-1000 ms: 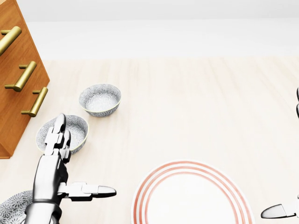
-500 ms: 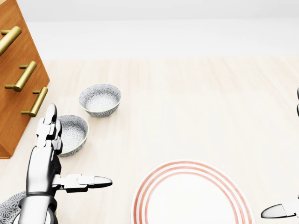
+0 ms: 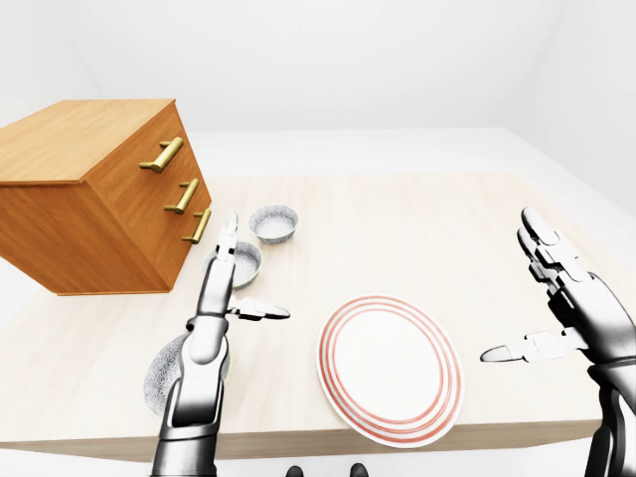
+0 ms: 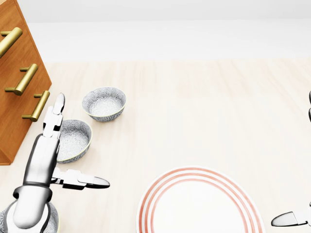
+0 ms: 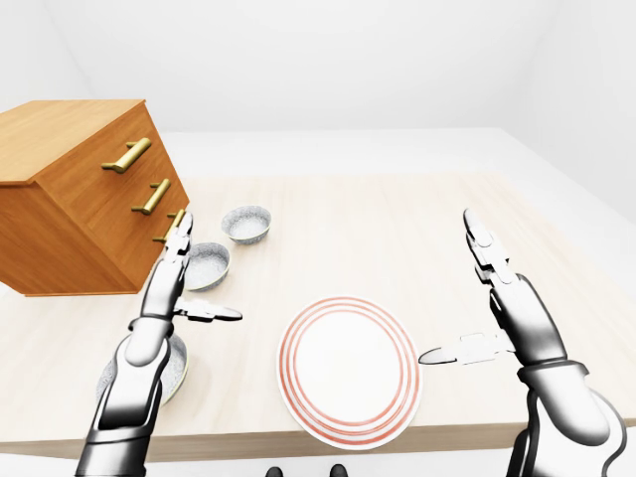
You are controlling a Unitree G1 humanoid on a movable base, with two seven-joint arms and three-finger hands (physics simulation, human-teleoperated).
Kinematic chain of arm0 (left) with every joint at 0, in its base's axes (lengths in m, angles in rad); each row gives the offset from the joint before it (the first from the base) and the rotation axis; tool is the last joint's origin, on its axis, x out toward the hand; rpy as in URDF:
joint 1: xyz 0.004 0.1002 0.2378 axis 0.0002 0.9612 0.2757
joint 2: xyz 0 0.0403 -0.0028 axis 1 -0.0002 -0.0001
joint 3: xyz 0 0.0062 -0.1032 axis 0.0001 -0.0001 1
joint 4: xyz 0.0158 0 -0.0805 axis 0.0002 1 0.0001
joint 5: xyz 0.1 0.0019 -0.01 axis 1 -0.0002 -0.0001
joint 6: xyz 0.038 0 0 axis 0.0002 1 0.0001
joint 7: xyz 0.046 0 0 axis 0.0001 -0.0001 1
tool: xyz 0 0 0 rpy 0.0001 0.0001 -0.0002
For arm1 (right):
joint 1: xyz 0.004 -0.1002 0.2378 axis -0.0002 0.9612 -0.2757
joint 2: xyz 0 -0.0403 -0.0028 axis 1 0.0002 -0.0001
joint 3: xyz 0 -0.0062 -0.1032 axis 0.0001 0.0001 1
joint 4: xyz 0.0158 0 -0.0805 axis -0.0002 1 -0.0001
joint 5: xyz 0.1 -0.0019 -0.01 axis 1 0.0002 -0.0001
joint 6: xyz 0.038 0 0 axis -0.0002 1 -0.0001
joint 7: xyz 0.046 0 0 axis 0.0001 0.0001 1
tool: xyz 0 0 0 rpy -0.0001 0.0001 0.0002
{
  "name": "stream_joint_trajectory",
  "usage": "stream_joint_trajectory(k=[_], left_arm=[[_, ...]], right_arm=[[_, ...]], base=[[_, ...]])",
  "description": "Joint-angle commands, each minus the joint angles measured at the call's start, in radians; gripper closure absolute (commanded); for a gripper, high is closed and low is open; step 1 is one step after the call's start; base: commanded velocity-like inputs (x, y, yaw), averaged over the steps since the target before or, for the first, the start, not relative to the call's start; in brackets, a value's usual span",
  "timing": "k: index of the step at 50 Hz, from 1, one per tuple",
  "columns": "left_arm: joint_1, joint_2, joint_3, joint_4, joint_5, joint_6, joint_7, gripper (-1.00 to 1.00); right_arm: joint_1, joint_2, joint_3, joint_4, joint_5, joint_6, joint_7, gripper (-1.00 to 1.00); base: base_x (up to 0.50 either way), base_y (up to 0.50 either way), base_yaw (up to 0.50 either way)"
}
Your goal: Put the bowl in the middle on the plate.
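Wide pale tabletop (image 4: 194, 107), and the wooden drawer chest (image 3: 89, 199) stood at the upper left of the left-eye view. The red-ringed plate (image 3: 390, 368) lay low in the centre. The left hand (image 4: 48, 155) was spread, thumb pointing right, its fingers overlapping the left rim of the middle bowl (image 4: 77, 138); touching or not, I couldn't tell. The right hand (image 5: 507, 308) was spread too, right of the plate. That middle bowl sat left of the plate, between the far bowl (image 4: 104, 103) and the near bowl (image 3: 162, 378).
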Motion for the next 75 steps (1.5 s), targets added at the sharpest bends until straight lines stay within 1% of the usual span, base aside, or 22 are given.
stream_joint_trajectory(k=[1, 5, 8, 14, 16, 22, 24, 28, 32, 33, 35, 38, 39, 41, 44, 45, 53, 55, 56, 58, 64, 75], left_arm=[[-0.082, 0.058, 0.031, 0.011, 0.128, 0.016, -0.096, -1.0], [-0.1, 0.069, 0.032, 0.017, 0.174, 0.016, -0.123, -1.0], [-0.099, 0.077, 0.033, 0.048, 0.201, -0.013, -0.136, -1.0], [-0.106, 0.096, 0.043, 0.06, 0.267, -0.039, -0.164, -1.0], [-0.114, 0.095, 0.05, 0.05, 0.268, -0.029, -0.179, -1.0], [-0.135, 0.114, 0.054, 0.058, 0.315, -0.051, -0.192, -1.0], [-0.138, 0.113, 0.058, 0.047, 0.319, -0.043, -0.201, -1.0], [-0.142, 0.127, 0.055, 0.061, 0.361, -0.065, -0.204, -1.0], [-0.151, 0.141, 0.056, 0.042, 0.419, -0.072, -0.232, -1.0], [-0.153, 0.152, 0.052, 0.041, 0.449, -0.085, -0.238, -1.0], [-0.158, 0.149, 0.059, 0.042, 0.46, -0.093, -0.245, -1.0], [-0.165, 0.165, 0.057, 0.05, 0.514, -0.128, -0.25, -1.0], [-0.166, 0.164, 0.06, 0.042, 0.525, -0.13, -0.258, -1.0], [-0.168, 0.171, 0.062, 0.041, 0.555, -0.149, -0.263, -1.0], [-0.169, 0.163, 0.067, 0.024, 0.56, -0.143, -0.286, -1.0], [-0.172, 0.169, 0.063, 0.043, 0.571, -0.159, -0.274, -1.0], [-0.181, 0.173, 0.067, 0.072, 0.602, -0.159, -0.261, -1.0], [-0.178, 0.166, 0.058, 0.087, 0.605, -0.159, -0.252, -1.0], [-0.167, 0.167, 0.043, 0.087, 0.63, -0.159, -0.254, -1.0], [-0.169, 0.154, 0.043, 0.08, 0.635, -0.159, -0.259, -1.0], [-0.171, 0.151, 0.042, 0.081, 0.647, -0.159, -0.256, -1.0], [-0.193, 0.16, 0.04, 0.13, 0.679, -0.159, -0.2, -1.0]], right_arm=[[0.001, 0.001, 0.001, 0.006, 0.001, 0.0, 0.0, -1.0], [0.001, 0.0, 0.002, 0.012, 0.001, 0.0, -0.002, -1.0], [0.001, 0.001, 0.002, 0.006, 0.001, 0.0, -0.001, -1.0], [0.0, -0.001, 0.002, -0.001, -0.001, 0.0, 0.0, -1.0], [0.003, 0.003, 0.003, 0.008, -0.001, 0.0, -0.001, -1.0], [0.003, 0.003, 0.003, 0.011, -0.002, 0.0, 0.0, -1.0], [0.003, 0.003, 0.005, 0.018, -0.003, 0.0, -0.002, -1.0], [0.004, 0.002, 0.003, 0.004, -0.002, 0.0, 0.002, -1.0], [0.002, 0.001, 0.003, 0.005, -0.003, 0.0, 0.003, -1.0], [0.003, 0.002, 0.004, 0.006, -0.003, 0.0, 0.003, -1.0], [0.002, 0.001, 0.002, 0.001, -0.002, 0.0, 0.004, -1.0], [0.002, 0.003, 0.006, 0.01, -0.004, 0.0, 0.002, -1.0], [0.002, 0.003, 0.005, 0.007, -0.003, 0.0, 0.003, -1.0], [0.002, 0.002, 0.004, 0.0, -0.002, 0.0, 0.004, -1.0], [0.001, 0.002, 0.006, 0.011, -0.004, 0.0, 0.002, -1.0], [0.003, 0.003, 0.006, 0.009, -0.003, 0.0, 0.003, -1.0], [0.002, 0.001, 0.006, 0.01, -0.001, 0.0, 0.002, -1.0], [0.002, 0.002, 0.006, 0.008, -0.001, 0.0, 0.002, -1.0], [0.003, 0.002, 0.008, 0.012, -0.003, 0.0, 0.002, -1.0], [0.002, 0.001, 0.003, 0.002, 0.0, 0.0, 0.005, -1.0], [0.003, 0.001, 0.005, 0.0, -0.002, 0.0, 0.007, -1.0], [0.005, 0.005, 0.003, -0.001, -0.002, 0.0, 0.011, -1.0]], base=[[0.0, 0.0, 0.0], [0.0, 0.0, 0.0], [0.0, 0.0, 0.0], [0.0, 0.0, 0.0], [0.0, 0.0, 0.0], [0.0, 0.0, 0.0], [0.0, 0.0, 0.0], [0.0, 0.0, 0.0], [0.0, 0.0, 0.0], [0.0, 0.0, 0.0], [0.0, 0.0, 0.0], [0.0, 0.0, 0.0], [0.0, 0.0, 0.0], [0.0, 0.0, 0.0], [0.0, 0.0, 0.0], [0.0, 0.0, 0.0], [0.0, 0.0, 0.0], [0.0, 0.0, 0.0], [0.0, 0.0, 0.0], [0.0, 0.0, 0.0], [0.0, 0.0, 0.0], [0.0, 0.0, 0.0]])
